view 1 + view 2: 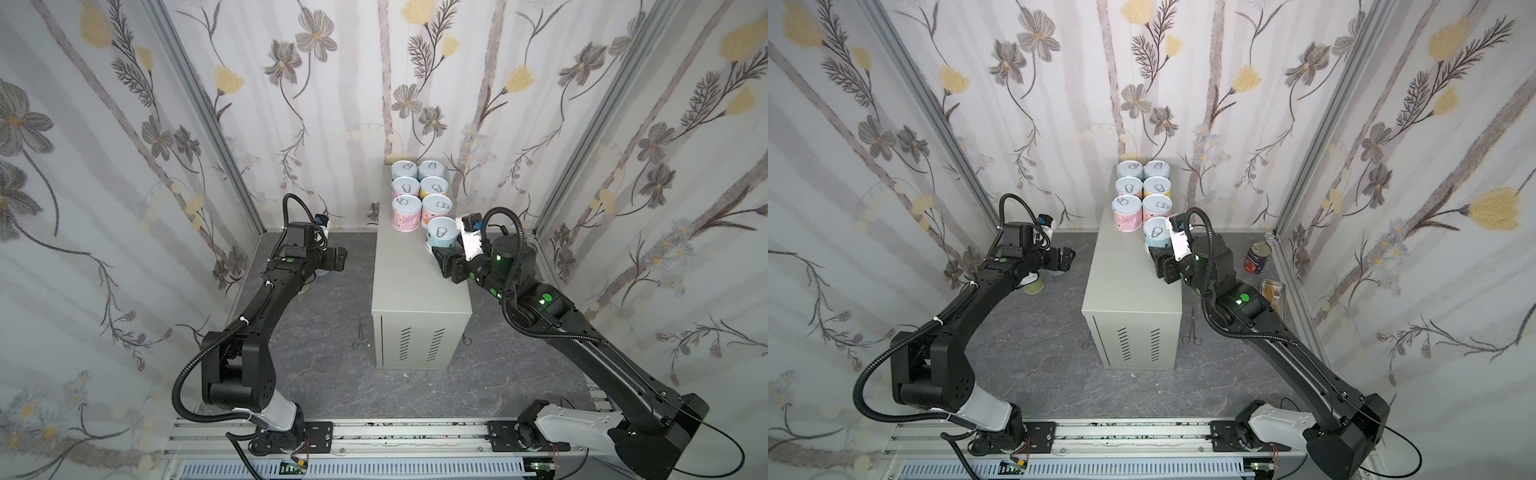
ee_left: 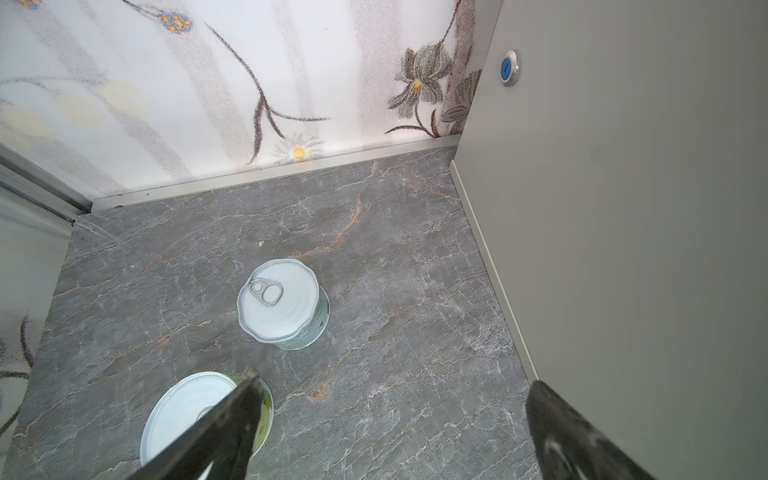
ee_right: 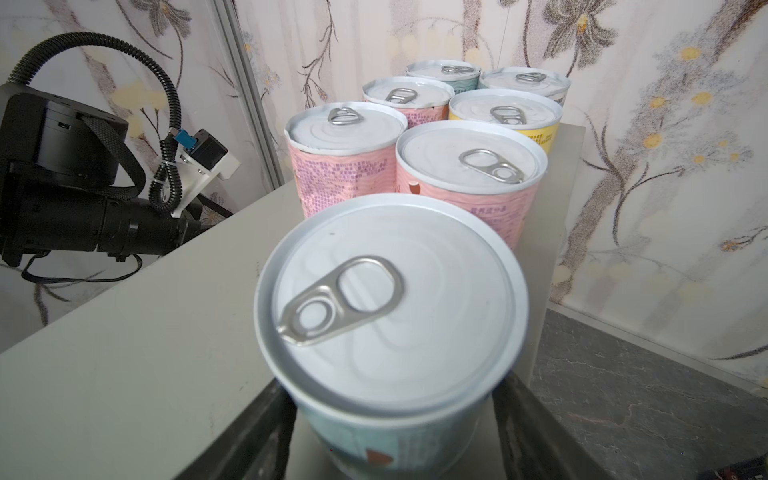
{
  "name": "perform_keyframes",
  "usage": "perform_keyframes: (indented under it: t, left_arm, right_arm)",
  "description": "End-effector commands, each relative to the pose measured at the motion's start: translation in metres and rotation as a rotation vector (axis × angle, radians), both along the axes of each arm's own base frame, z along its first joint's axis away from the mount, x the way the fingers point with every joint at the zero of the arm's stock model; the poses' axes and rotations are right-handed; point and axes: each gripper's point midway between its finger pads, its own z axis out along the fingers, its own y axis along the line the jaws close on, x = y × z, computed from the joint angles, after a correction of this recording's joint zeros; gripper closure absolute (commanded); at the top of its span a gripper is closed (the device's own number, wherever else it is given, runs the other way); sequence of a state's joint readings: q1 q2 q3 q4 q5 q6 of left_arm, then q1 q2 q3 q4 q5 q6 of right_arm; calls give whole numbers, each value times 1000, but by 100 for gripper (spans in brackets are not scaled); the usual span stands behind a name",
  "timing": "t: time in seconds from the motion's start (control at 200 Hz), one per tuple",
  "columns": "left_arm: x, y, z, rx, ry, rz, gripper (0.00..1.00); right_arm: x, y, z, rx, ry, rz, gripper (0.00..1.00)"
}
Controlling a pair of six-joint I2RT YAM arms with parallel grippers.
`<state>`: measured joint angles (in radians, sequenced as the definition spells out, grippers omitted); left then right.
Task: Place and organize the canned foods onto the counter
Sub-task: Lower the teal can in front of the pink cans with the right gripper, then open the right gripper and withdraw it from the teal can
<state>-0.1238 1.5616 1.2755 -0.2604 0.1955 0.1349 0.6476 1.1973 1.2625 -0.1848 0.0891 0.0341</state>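
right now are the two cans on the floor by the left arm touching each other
Apart. The left wrist view shows bare floor between the grey-green can and the green can.

At the far end of the cabinet (image 1: 415,291) six cans (image 1: 405,187) stand in two columns, a seventh can (image 1: 442,232) just nearer than the right column; on the surface (image 1: 332,374), two cans (image 2: 282,303) stand left of the cabinet, a tall can (image 1: 1259,257) right.
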Motion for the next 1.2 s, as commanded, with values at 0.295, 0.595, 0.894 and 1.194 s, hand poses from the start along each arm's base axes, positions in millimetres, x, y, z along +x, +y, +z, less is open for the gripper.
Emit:
perform_keyframes:
  t: [0.295, 0.595, 0.894, 1.194]
  left_arm:
    - [-3, 0, 8, 8, -16, -12, 0]
    - [-6, 1, 9, 9, -16, -10, 0]
    - [-9, 2, 12, 13, -15, -2, 0]
    - [-10, 5, 13, 13, -2, 12, 0]
  right_arm:
    - [2, 3, 10, 9, -27, 2, 29]
    - [2, -1, 9, 7, -30, -12, 29]
    - [-1, 2, 10, 7, -34, 13, 27]
    - [-7, 2, 8, -2, -42, 39, 24]
